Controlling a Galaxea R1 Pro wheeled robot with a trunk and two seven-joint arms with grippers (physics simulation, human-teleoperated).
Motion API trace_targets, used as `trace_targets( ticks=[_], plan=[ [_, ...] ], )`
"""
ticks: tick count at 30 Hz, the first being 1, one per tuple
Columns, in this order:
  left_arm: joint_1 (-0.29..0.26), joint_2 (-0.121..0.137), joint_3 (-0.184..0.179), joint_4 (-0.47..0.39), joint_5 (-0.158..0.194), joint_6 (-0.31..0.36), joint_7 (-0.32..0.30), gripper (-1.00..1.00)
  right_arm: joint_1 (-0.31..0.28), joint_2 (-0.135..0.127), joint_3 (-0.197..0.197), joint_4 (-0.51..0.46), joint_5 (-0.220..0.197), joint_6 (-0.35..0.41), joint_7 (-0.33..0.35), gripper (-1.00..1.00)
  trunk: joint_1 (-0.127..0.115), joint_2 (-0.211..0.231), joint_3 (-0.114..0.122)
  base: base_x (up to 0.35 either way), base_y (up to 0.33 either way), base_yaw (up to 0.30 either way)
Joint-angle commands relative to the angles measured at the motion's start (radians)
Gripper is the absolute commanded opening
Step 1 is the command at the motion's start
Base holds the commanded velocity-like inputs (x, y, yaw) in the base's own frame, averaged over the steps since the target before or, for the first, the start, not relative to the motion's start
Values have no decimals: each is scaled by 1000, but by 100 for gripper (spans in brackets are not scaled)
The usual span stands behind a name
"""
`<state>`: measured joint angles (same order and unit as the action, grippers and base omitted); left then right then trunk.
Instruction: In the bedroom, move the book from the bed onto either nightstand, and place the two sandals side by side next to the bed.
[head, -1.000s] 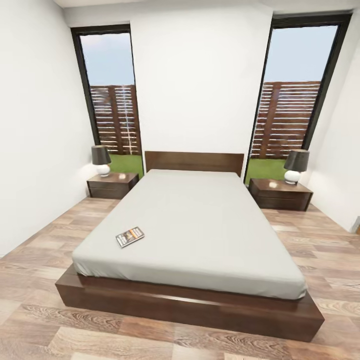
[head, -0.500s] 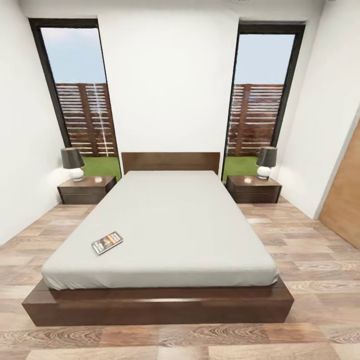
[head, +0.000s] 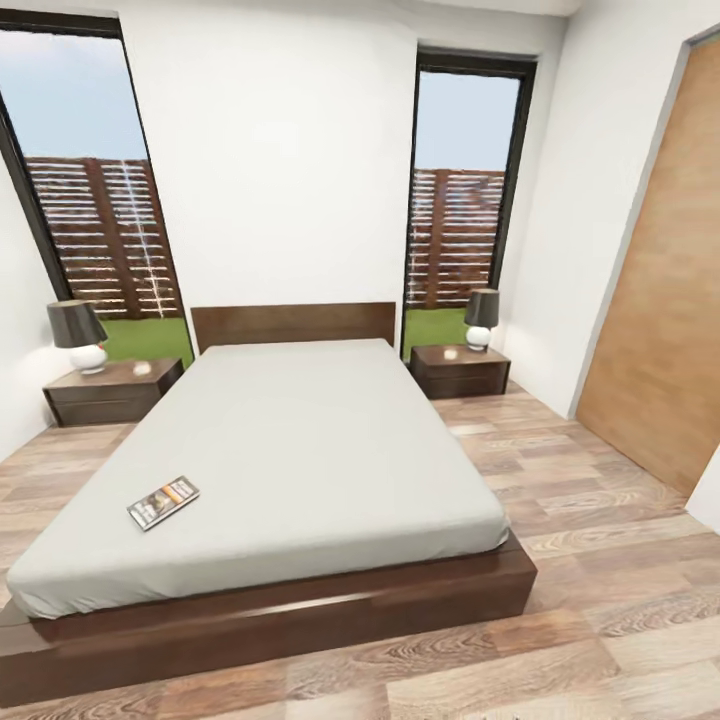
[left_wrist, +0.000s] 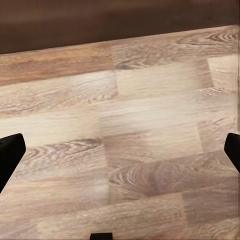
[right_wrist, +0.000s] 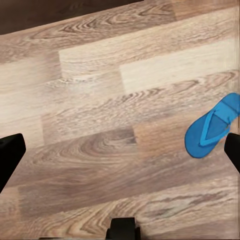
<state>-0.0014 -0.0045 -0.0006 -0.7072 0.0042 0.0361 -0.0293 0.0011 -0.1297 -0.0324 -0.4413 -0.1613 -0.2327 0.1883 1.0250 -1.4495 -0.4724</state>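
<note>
Head view puts the book (head: 163, 502) at the lower left of the frame, flat on the bed (head: 300, 440) near its foot and well apart from both nightstands: one nightstand (head: 110, 390) at mid-left, the other nightstand (head: 460, 370) right of centre. Both the left gripper (left_wrist: 120, 150) and the right gripper (right_wrist: 120, 155) hang spread wide and empty over the plank floor (right_wrist: 90, 100). One blue sandal (right_wrist: 212, 127) lies at the right edge of the right wrist view; rolling the base closer could nudge or run over it, and I judge the thin book hard to pinch off the soft mattress.
</note>
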Motion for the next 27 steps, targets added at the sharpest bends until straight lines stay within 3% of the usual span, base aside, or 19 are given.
trace_targets(
  ticks=[1, 27],
  plan=[
    [0, 0, 1, -1, 0, 4, -3, 100, 0, 0, -3, 0, -11, -1, 10, 100, 0, -1, -2, 0, 0, -239],
    [0, 0, 0, -1, 0, 4, -3, 100, 0, 1, -3, 0, -11, -1, 10, 100, 0, -1, -33, 0, 0, -214]
  ],
)
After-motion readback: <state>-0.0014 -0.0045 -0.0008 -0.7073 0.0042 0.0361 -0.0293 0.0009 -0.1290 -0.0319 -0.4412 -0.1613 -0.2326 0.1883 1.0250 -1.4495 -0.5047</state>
